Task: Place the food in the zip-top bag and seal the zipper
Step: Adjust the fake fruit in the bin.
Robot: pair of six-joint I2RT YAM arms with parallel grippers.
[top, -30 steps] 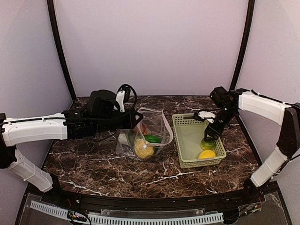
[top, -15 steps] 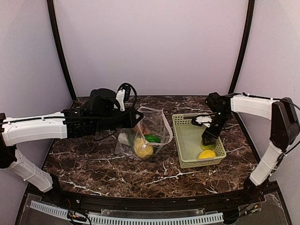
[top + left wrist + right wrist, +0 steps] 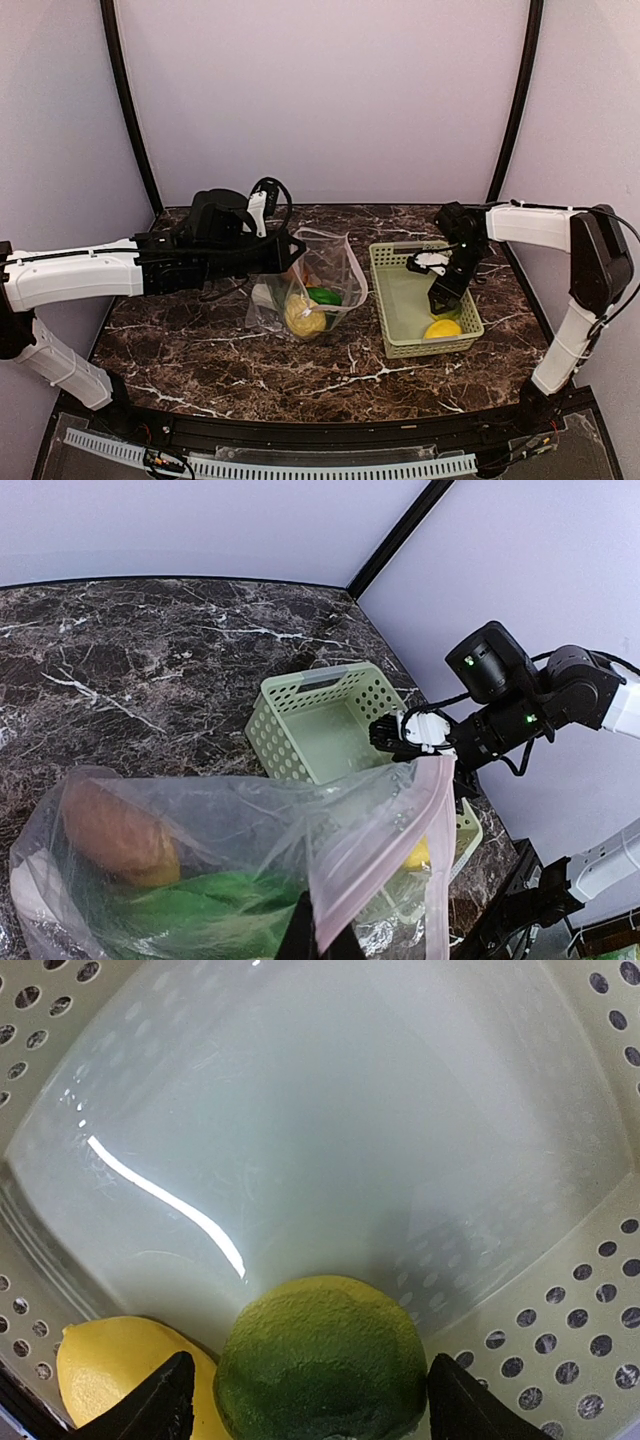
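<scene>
Down inside the light green perforated plastic basket [image 3: 386,300], on my right side, I am hovering my right gripper [image 3: 312,1400] with its 2 fingers spread wide and released, straddling the round green lime [image 3: 320,1355]. 1 finger is standing at each flank of it, and I am not clenching it. The yellow lemon [image 3: 105,1370] is lying just beside the lime, in the basket's near right corner. On my left, I am clenching my left gripper [image 3: 293,246] tight on the mouth edge of the clear floppy zip-top bag [image 3: 322,272], holding that edge up off the dark marbled table [image 3: 180,350], and the mouth is gaping toward the basket. The thin press-seal zipper strip [image 3: 378,865] is running unsealed along that raised edge. 3 toy foods are showing through the plastic: a yellow bumpy lump [image 3: 305,316], a long green vegetable [image 3: 325,296] and a tan-orange piece [image 3: 120,835].
</scene>
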